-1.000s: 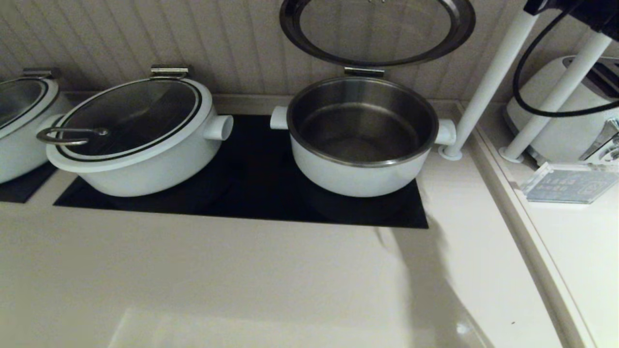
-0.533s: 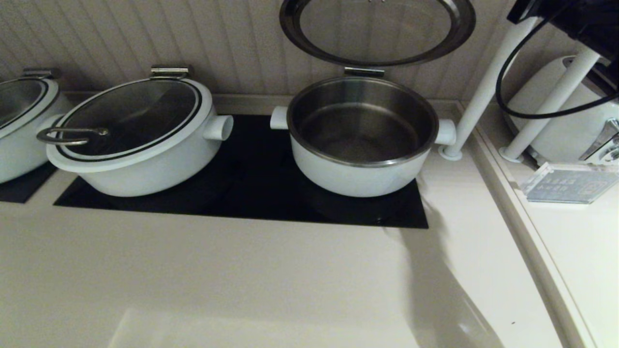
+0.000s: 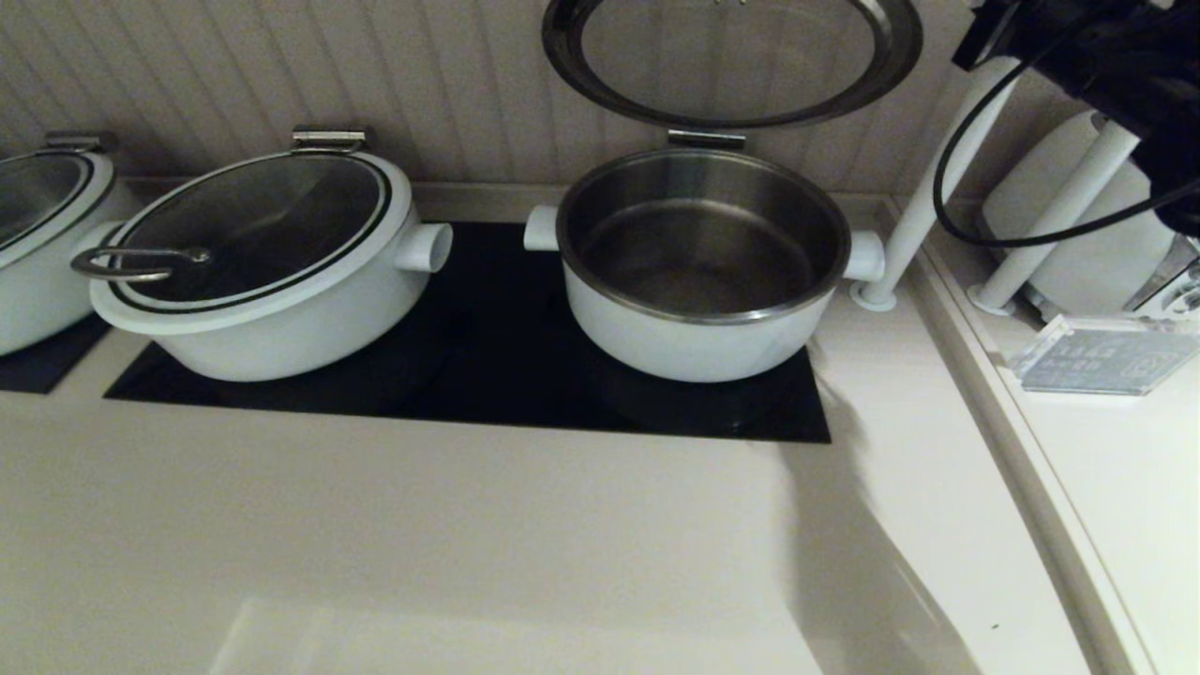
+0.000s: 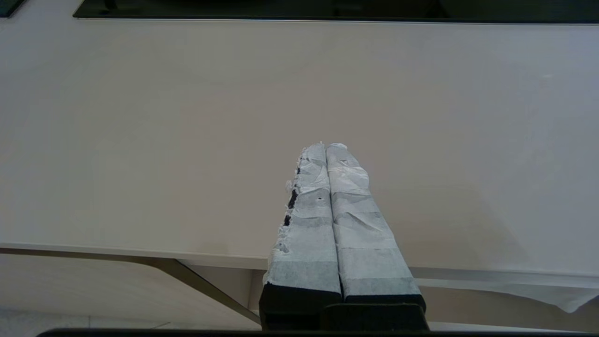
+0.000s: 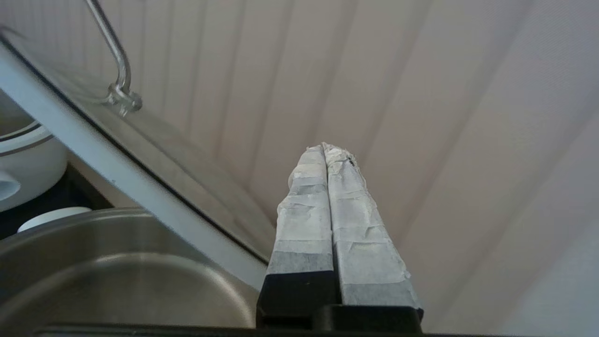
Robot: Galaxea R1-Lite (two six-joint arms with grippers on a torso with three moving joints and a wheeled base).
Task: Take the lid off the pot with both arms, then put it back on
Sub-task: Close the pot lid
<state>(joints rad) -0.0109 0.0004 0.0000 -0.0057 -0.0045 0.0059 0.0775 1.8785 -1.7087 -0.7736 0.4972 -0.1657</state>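
Note:
The white pot (image 3: 698, 342) with a steel interior stands open on the black cooktop (image 3: 487, 384). Its glass lid (image 3: 883, 66) stands upright on the hinge behind it, against the wall. My right arm (image 3: 1087, 47) is high at the top right, to the right of the lid. In the right wrist view my right gripper (image 5: 326, 149) is shut and empty, beside the lid's white rim (image 5: 117, 159) and steel handle (image 5: 118, 61), above the pot's interior (image 5: 117, 281). My left gripper (image 4: 325, 146) is shut and empty over the bare counter near its front edge.
A wider white pot with a loop-handled lid (image 3: 262, 262) sits left of the open pot, and another pot (image 3: 37, 244) at the far left. Two white posts (image 3: 947, 159), a white appliance (image 3: 1078, 244) and a clear sign (image 3: 1106, 356) stand at the right.
My right arm has moved left and further into view at the top right, toward the raised lid. The pot, the lid and the left arm have not moved.

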